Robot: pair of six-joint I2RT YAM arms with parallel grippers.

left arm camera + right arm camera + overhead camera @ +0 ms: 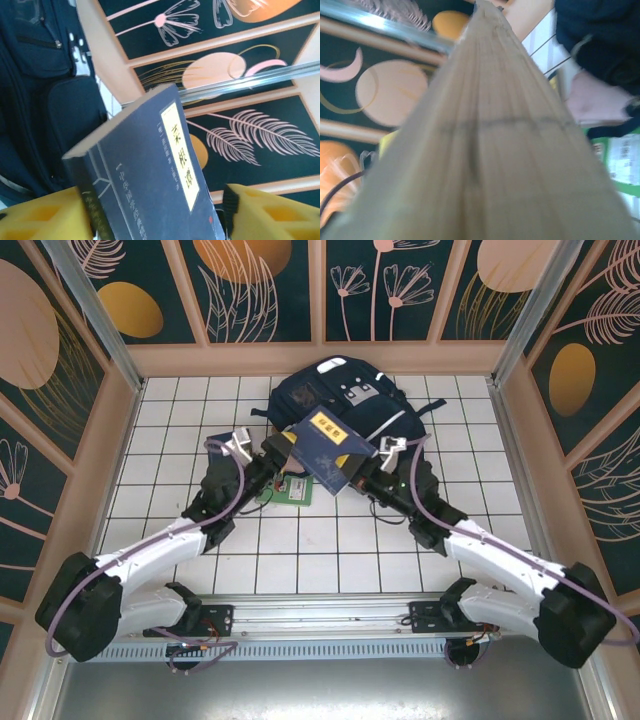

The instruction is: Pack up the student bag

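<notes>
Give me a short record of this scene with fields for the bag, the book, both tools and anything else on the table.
student bag: navy, lying at the far middle of the tiled table
book: dark blue, yellow title label, raised between both tools
left tool: fingers either side of the book, grip unclear
right tool: at the book's page edge, grip unclear
green item: flat on the table beneath the book

Two white arms with black joints, looping purple cables and yellow fingers
</notes>
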